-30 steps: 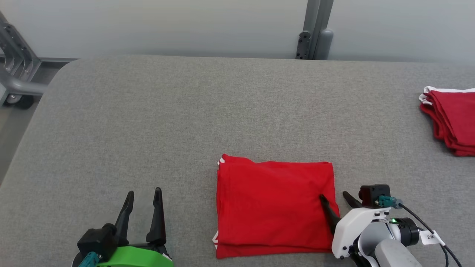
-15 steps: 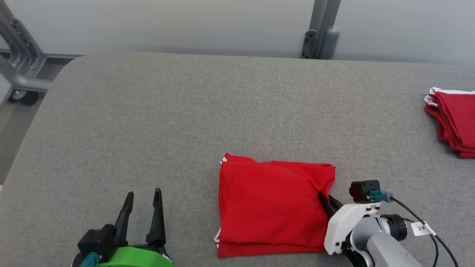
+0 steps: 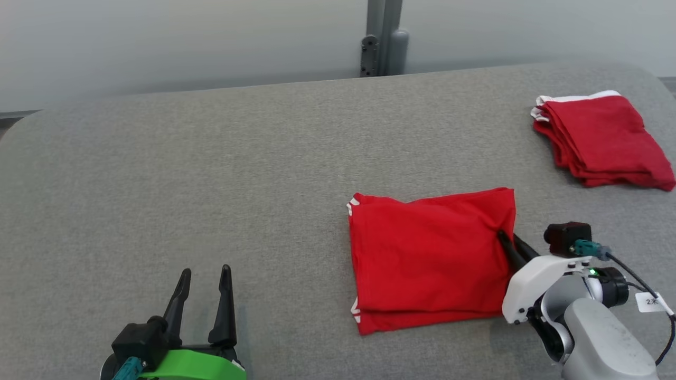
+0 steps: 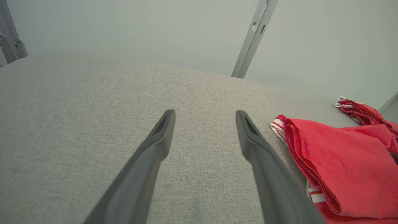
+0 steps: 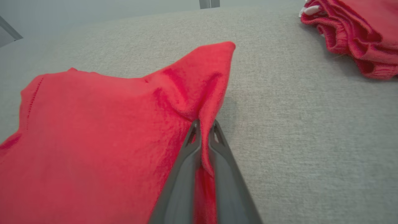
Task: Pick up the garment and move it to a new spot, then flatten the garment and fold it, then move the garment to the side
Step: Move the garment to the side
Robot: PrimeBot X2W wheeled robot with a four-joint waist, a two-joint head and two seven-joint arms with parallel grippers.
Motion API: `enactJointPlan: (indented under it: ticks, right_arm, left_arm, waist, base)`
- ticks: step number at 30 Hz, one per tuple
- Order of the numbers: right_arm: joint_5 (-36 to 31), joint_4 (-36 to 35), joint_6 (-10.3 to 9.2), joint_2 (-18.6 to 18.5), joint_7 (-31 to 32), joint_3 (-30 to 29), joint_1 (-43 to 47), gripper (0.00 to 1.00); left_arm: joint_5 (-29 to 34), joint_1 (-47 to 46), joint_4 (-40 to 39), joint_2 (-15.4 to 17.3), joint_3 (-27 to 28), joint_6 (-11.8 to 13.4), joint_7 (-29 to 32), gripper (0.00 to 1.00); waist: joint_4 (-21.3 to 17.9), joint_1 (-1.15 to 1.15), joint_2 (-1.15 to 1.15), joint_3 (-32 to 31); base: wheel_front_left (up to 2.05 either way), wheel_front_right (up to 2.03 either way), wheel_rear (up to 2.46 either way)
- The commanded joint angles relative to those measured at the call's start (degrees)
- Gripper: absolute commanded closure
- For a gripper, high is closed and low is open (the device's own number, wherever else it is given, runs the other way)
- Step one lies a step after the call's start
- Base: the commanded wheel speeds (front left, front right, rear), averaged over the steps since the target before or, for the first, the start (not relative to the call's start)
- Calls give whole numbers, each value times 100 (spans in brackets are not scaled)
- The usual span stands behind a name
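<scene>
The garment (image 3: 430,253) is a folded red shirt with white trim, lying on the grey table (image 3: 211,174) right of centre. My right gripper (image 3: 508,238) is shut on the garment's right edge, and the cloth puckers up between its fingers (image 5: 203,130). Over the table's near left part my left gripper (image 3: 203,274) stands open with nothing in it. In the left wrist view the garment (image 4: 342,161) lies to the right of that gripper (image 4: 205,116).
A stack of folded red garments (image 3: 599,140) lies at the table's far right, also seen in the right wrist view (image 5: 357,34). A grey post (image 3: 383,37) stands behind the table's far edge. Bare grey table stretches left of the garment.
My right gripper has closed on the garment's right edge, bunching the cloth. The head camera has swung to the right, so the whole scene shifted. The left gripper has moved a little.
</scene>
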Motion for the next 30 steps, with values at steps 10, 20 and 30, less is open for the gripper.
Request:
enactJointPlan:
  ticks: [10, 20, 30]
  right_arm:
    - [-108, -441, -11, -194, 42, -385, -202, 100]
    - [-213, -730, -11, -196, 83, -560, -324, 100]
    - [-331, -992, -11, -323, 237, -558, -903, 100]
  left_arm:
    - [168, -379, -35, 102, -124, -54, -1, 0]
    - [178, -570, -12, 150, -215, -48, 18, 0]
    - [99, -655, -6, 133, -218, -14, -4, 0]
  waist:
    - [-1509, 0, 0, 499]
    - [-1480, 0, 0, 684]
    - [-946, 0, 0, 776]
  base:
    - [0, 0, 0]
    - [0, 0, 0]
    - [0, 0, 0]
